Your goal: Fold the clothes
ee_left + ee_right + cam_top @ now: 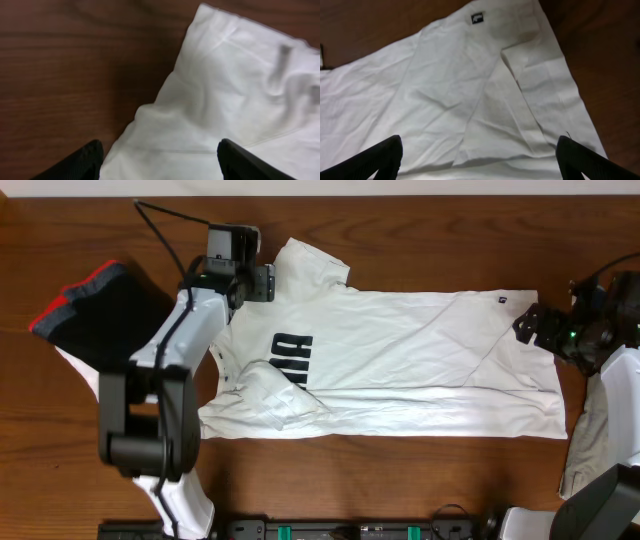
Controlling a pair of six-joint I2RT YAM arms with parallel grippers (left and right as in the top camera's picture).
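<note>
**Position:** The white short-sleeved cotton T-shirt [400, 350] lies spread on the brown wood-grain worktop [420, 240]. Its collar is toward the left arm and its hem toward the right arm, with the black block lettering [290, 358] face up. The near sleeve appears turned in over the chest, while the far sleeve [235, 75] lies open.

**Grippers:** The left gripper [264, 282] hovers over the far sleeve with jaws apart, holding nothing. The right gripper [526, 324] hangs at the far hem corner, near the small dark square tag [478, 18], with jaws wide and likewise empty.

**Step in hand, as judged:** Both ends of the far edge are to be taken for a lengthwise fold. Each gripper should pinch right at the cloth edge. Both should then rise level and together, so the fold line runs straight.

**Material:** The cotton is thin, matt and limp, and creased throughout. A slanting overlapped pleat near the hem may get trapped if it is not flattened.

**Also present:** A folded dark garment with red trim [95, 315] lies beside the left arm, and a pale crumpled cloth [590, 430] beside the right
</note>
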